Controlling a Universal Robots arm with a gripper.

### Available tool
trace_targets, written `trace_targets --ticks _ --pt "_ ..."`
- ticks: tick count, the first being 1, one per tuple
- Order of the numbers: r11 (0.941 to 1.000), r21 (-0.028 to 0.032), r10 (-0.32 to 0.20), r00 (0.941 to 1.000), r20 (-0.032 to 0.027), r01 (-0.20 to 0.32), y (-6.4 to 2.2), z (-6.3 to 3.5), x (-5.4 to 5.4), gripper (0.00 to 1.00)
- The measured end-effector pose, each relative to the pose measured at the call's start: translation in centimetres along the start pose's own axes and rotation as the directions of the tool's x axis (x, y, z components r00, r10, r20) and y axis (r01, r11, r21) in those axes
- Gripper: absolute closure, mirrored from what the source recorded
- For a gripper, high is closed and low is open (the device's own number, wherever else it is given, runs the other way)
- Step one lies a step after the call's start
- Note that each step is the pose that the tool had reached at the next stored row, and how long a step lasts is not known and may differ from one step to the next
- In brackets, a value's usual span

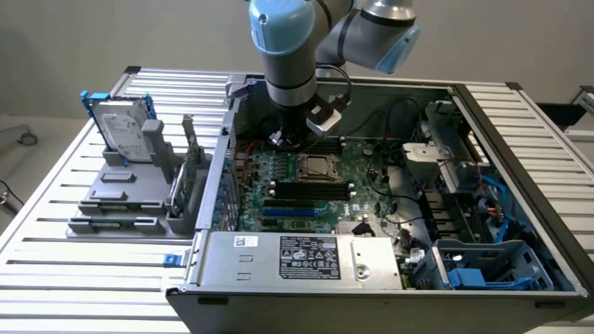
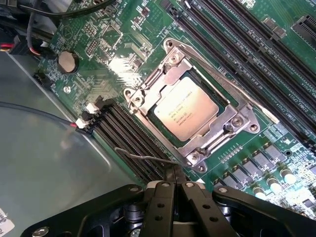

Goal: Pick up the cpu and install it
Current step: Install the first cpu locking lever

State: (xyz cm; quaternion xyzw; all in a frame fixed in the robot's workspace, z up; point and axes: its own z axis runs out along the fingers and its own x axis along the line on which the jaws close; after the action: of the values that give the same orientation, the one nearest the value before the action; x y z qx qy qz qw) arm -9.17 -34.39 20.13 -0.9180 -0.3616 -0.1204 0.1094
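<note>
The cpu (image 2: 186,112), a small square chip with a pale silver top, lies flat inside the metal-rimmed socket (image 2: 232,106) on the green motherboard (image 2: 118,49). In the exterior view the cpu (image 1: 316,165) sits at the middle of the board inside the open computer case. My gripper (image 2: 176,173) is shut with nothing between its black fingers (image 2: 160,197). Its tips hover just off one corner of the socket frame, apart from the chip. A thin wire lever (image 2: 148,158) runs just in front of the tips. From outside, the gripper (image 1: 286,141) hangs above the board, at the exterior view's left of the socket.
Black memory slots (image 2: 237,39) flank the socket on both sides. A silver hard drive with a blue frame (image 1: 125,129) stands in a grey fixture at the exterior view's left. The power supply (image 1: 297,257) and a blue drive cage (image 1: 492,268) fill the case's near side. Cables (image 1: 408,202) run on the exterior view's right.
</note>
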Motion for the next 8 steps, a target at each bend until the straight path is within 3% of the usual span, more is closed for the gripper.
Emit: trace_targets --ticks 8 --pt "0.9999 -0.0037 0.011 0.9999 -0.0013 -0.011 -0.09 0.38 0.17 0.89"
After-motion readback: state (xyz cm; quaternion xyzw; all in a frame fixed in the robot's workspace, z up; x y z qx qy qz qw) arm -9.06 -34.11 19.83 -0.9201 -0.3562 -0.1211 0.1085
